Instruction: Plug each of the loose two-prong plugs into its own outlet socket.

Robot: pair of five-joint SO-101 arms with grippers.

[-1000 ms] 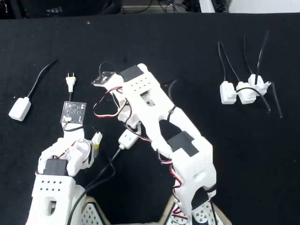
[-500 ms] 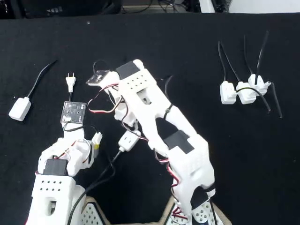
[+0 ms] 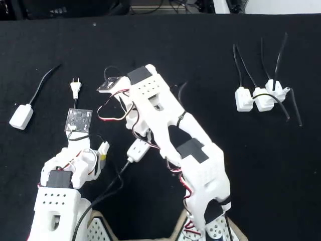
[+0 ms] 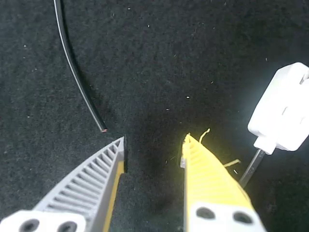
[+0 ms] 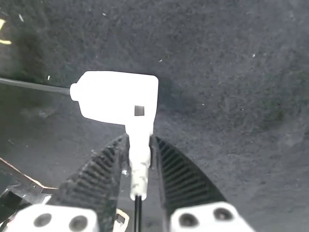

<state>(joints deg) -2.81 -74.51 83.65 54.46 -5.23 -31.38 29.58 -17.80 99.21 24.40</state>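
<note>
From above, my right arm (image 3: 170, 135) hung over the white socket block (image 3: 138, 148) near the middle of the matte black tabletop (image 3: 200, 45), hiding the grip itself. My right wrist camera gave that part. My right tool (image 5: 140, 142) was pinching a narrow white plug (image 5: 140, 164) by its stem, with the ribbed black fingers (image 5: 96, 179) pressed against both sides. The plug's end butted square against the block (how deep the prongs sat, I could not tell). The block was smooth moulded plastic with rounded corners, a small grey square on its face and a thin black cord (image 5: 34, 85) leaving one end.

My left wrist camera caught the same block from another side. There my left tool (image 4: 153, 140) stood spread just beside the block, touching nothing. One finger was grey, the other yellow, and both were ridged and tapered to points. A thin black cable (image 4: 77, 82) ended in a cut tip near the grey finger.

The high view took in the wider spread. A loose two-prong plug (image 3: 75, 88) lay well left of the block, a white socket (image 3: 21, 116) farther left again, and three white sockets (image 3: 256, 98) clustered well to the block's right.
</note>
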